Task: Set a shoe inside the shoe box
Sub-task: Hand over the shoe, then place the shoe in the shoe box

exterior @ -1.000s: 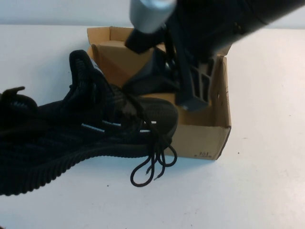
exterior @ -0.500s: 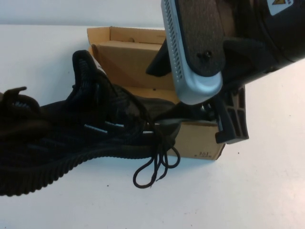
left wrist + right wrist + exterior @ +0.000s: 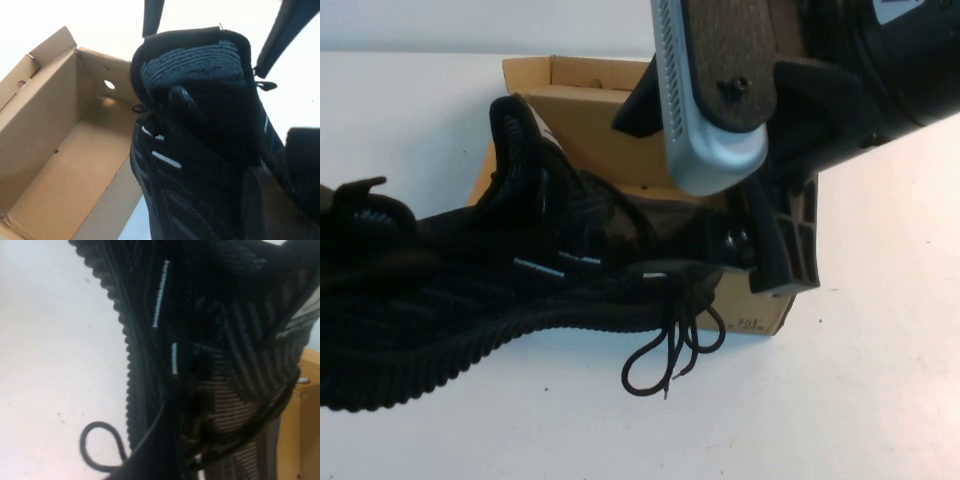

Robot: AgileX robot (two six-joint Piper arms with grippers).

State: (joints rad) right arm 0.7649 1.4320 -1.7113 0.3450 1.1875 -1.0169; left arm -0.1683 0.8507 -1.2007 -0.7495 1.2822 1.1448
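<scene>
High view shows my left gripper (image 3: 360, 215) clamped on the shoe (image 3: 520, 280), which is held in the air above the table. My right gripper (image 3: 760, 250) hangs over the toe, jaws spread wide.

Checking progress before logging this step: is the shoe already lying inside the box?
No: the left wrist view shows the box floor bare, with the shoe outside, held in the air.
</scene>
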